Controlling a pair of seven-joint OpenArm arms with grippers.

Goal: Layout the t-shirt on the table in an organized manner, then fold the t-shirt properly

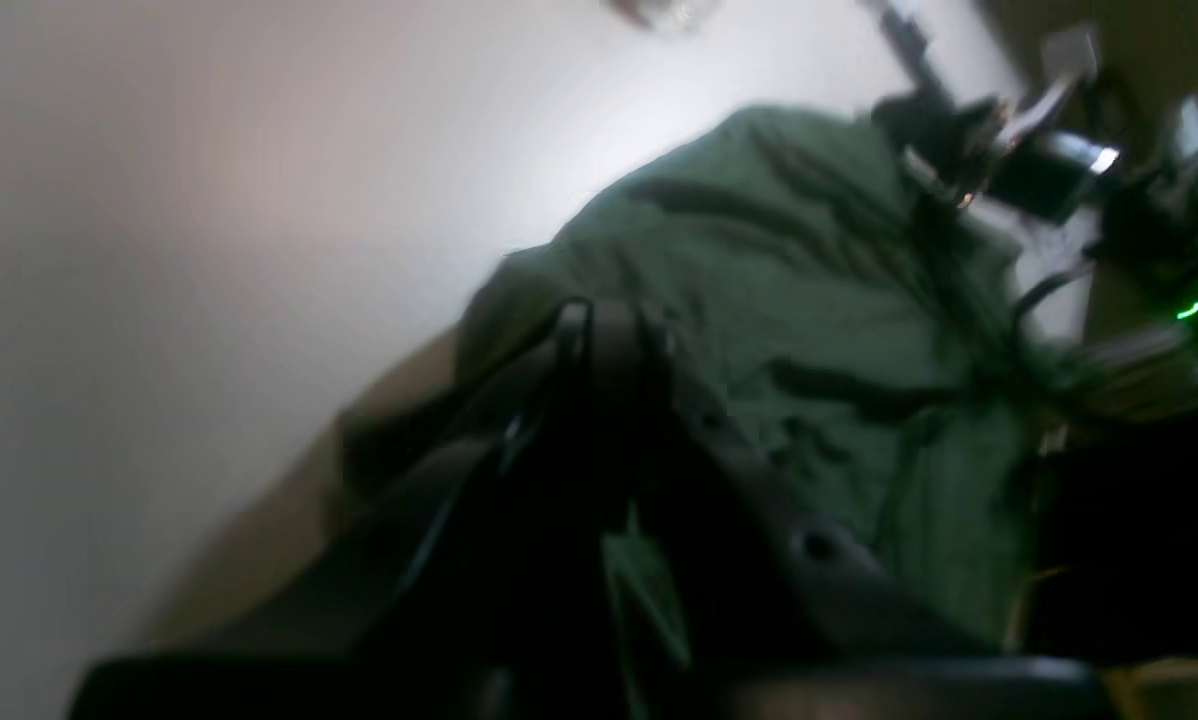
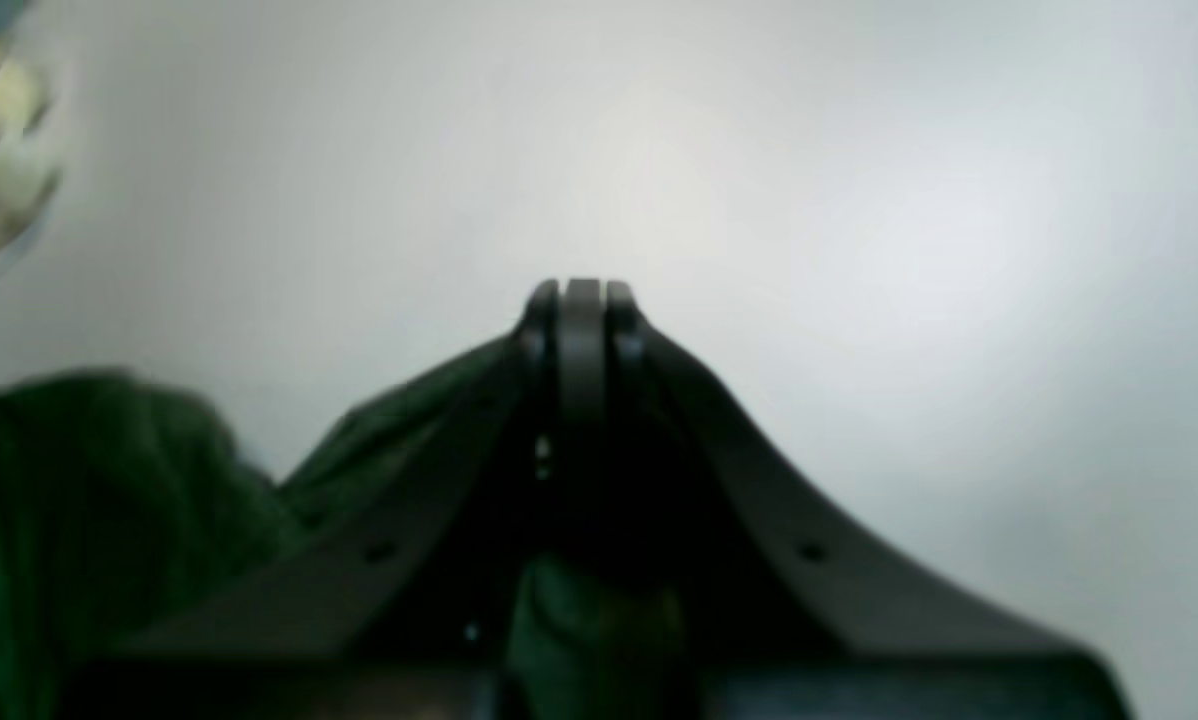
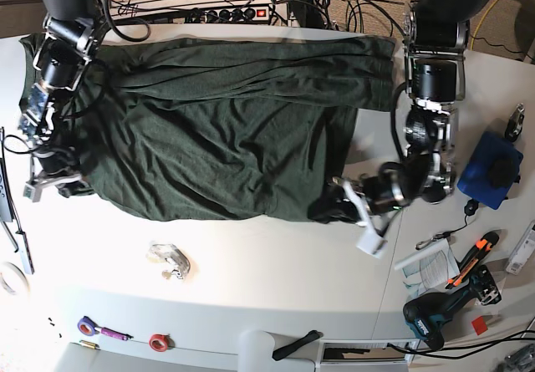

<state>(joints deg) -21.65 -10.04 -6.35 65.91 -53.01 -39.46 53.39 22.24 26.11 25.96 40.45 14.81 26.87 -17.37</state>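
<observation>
Green shirt spread across the white worktop, a gripper clamped on each lower corner.

The worktop [image 3: 276,280] carries the shirt [image 3: 217,129], which lies wide and wrinkled over its far half, with folds bunched along the far edge. The left gripper [image 3: 334,207] is closed on the shirt's near corner by the hem. The right gripper [image 3: 60,181] pinches cloth at the opposite corner. A blue block [image 3: 489,171] and a drill [image 3: 435,313] lie well apart from the shirt.
</observation>
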